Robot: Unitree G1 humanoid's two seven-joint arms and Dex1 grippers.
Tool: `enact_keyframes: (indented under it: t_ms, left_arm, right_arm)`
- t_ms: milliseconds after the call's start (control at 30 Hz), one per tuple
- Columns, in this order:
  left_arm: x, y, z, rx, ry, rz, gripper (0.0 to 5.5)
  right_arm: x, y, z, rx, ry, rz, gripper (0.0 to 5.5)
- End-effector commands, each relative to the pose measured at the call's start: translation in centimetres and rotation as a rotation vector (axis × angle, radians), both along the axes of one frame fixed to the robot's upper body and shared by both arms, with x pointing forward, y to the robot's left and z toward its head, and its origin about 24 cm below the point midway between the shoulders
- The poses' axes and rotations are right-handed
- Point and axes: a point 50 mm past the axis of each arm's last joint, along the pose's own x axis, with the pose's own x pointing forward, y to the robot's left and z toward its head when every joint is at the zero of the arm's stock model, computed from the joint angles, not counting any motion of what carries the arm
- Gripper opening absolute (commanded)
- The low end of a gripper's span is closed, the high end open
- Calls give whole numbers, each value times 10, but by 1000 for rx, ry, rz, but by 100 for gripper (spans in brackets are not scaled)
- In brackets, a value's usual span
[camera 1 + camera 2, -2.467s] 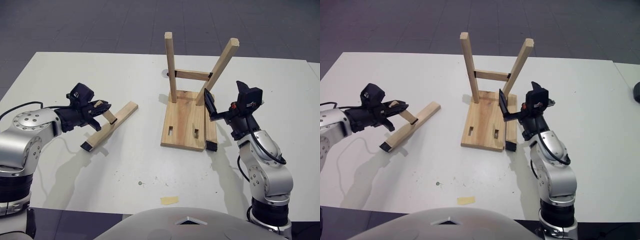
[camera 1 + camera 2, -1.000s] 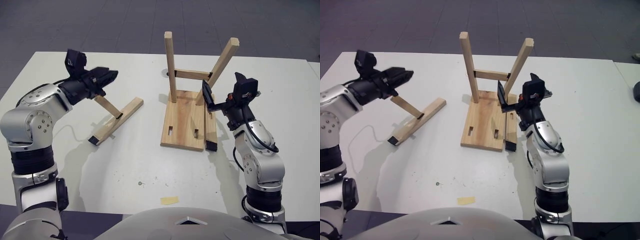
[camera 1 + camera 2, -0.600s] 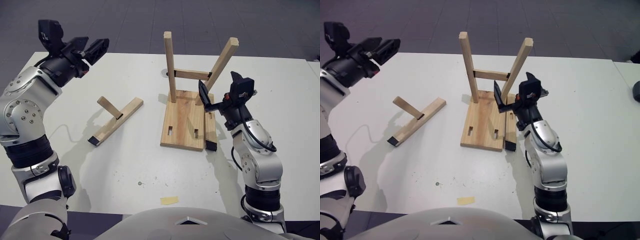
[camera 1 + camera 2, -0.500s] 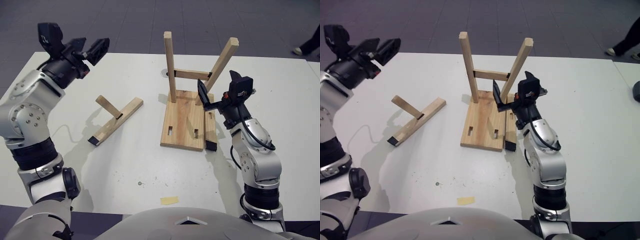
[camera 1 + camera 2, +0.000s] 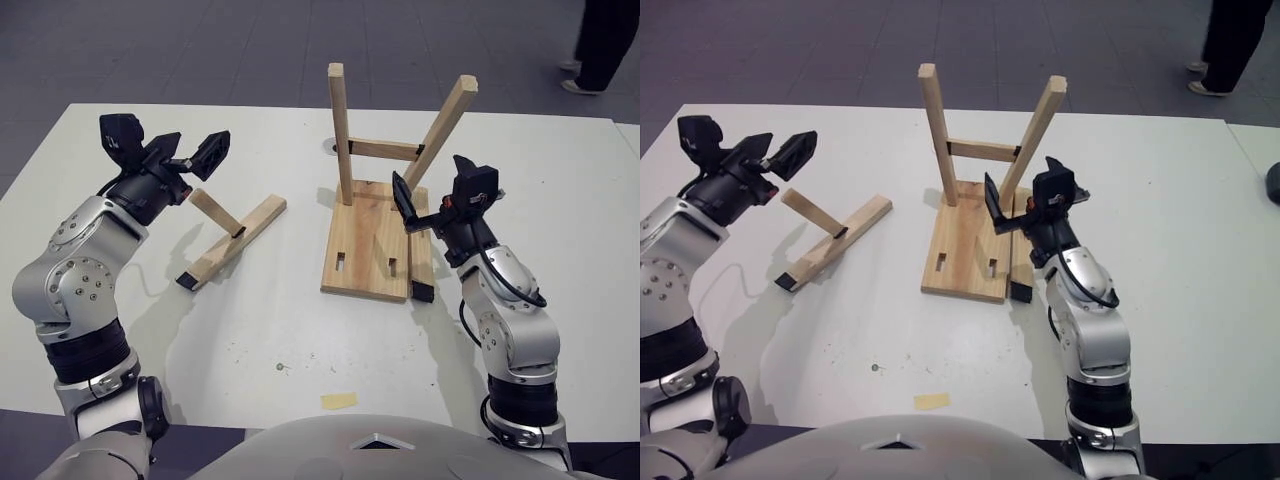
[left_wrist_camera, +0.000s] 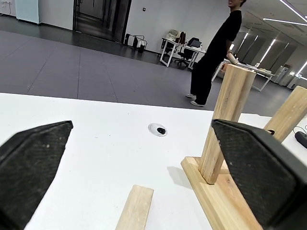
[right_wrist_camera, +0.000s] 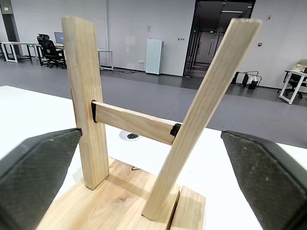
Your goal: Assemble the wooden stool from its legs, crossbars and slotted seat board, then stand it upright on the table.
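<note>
White table [image 5: 250,340], tape scrap [image 5: 338,401] nearer than the seat board [image 5: 365,250]. Board lies flat; loose leg [image 5: 421,268] flat along its right edge. Right gripper [image 5: 418,208] over the board's far-right part, claw wide. Left of the board: leg with crossbar stub [image 5: 235,240] lying down, left gripper [image 5: 192,152] above it, claw wide. Two legs with crossbar [image 5: 385,150] stand at the board's far end.

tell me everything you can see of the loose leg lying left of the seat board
The loose leg is a pale wooden bar lying flat and diagonal on the table, its nearer end capped dark. A short crossbar stands tilted from its middle at a dark joint. It lies apart from the seat board. The open left pincer hangs near the crossbar's top, touching nothing.
</note>
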Motion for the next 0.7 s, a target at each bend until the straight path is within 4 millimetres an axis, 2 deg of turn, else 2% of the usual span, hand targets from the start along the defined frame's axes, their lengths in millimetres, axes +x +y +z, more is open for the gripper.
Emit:
enact_keyframes:
  t_ms: [33,167,267,400,700]
  left_arm:
    - [3,0,-2,-46,-11,35,538]
    - [13,3,-10,-87,-21,145,538]
    - [14,2,-5,-109,-54,162,538]
    - [22,1,1,-91,-77,165,538]
    - [29,-10,2,-102,-82,135,538]
  right_arm:
    - [2,3,-3,-10,5,16,540]
    - [5,4,-4,-15,1,27,540]
    - [6,2,-4,-18,1,25,540]
    - [6,0,-4,-17,-3,7,540]
    - [4,2,-3,-4,-9,-2,540]
